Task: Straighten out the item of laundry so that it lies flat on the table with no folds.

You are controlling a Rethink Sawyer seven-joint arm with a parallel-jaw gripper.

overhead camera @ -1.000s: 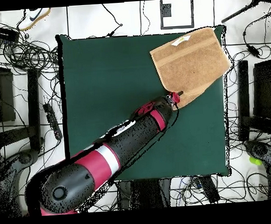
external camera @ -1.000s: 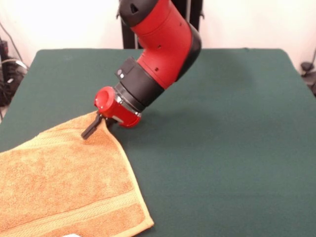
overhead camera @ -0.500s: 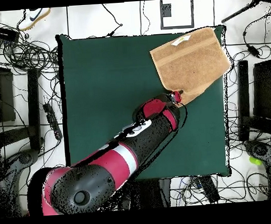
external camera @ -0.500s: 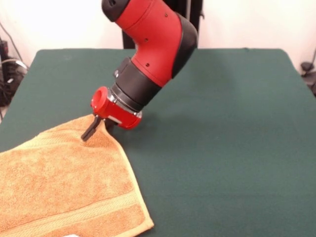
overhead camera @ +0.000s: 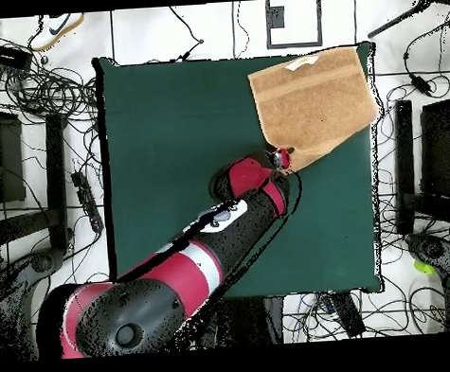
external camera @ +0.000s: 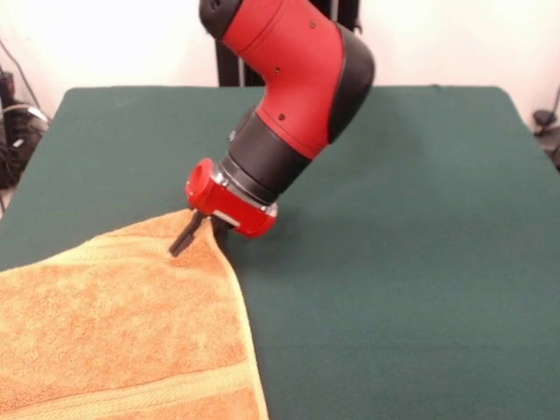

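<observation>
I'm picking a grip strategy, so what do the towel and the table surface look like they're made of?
The towel looks like soft terry cloth: a fuzzy, looped orange-tan pile, with a flatter woven band near its end. The table seems covered in dark green matte fabric, perhaps felt; it shows no shine and a fine, even texture.

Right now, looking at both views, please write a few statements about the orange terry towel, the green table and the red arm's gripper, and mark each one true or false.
1. The orange-tan terry-cloth towel lies at the middle of the dark green cloth table. False: it lies toward one corner, reaching the table's edge.
2. The gripper of the red and black arm is at a corner of the towel. True.
3. The towel is rolled into a ball. False: it lies spread out, mostly flat.
4. A woven band runs across the towel near its end. True.
5. The gripper hangs high above the table. False: it is down at the towel.
</observation>
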